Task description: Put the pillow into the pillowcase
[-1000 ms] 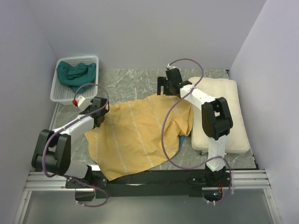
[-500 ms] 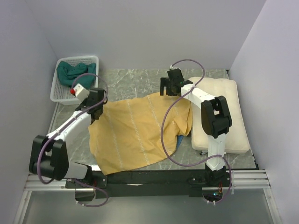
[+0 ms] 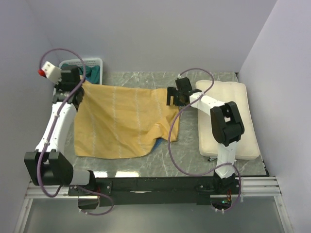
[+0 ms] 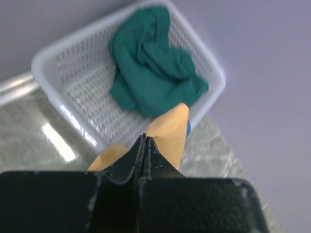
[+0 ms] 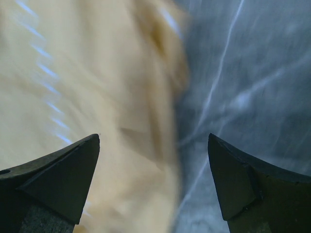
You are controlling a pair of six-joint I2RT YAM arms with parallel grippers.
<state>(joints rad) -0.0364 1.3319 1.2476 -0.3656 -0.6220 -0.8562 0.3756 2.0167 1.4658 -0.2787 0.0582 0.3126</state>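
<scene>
Left gripper (image 4: 145, 141) hauled mustard-yellow fabric pillowcase (image 3: 121, 121) corner outward, pinching it; right gripper (image 3: 174, 97) gapes beside edge; keep taut.

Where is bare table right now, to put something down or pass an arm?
Free: the far strip of table between basket and pillow; the near strip in front of the pillowcase. The gap between pillowcase and pillow is bare but narrow, crossed by a purple cable. Crowded: far-left corner, where the left tool grips the pillowcase by the basket.
</scene>
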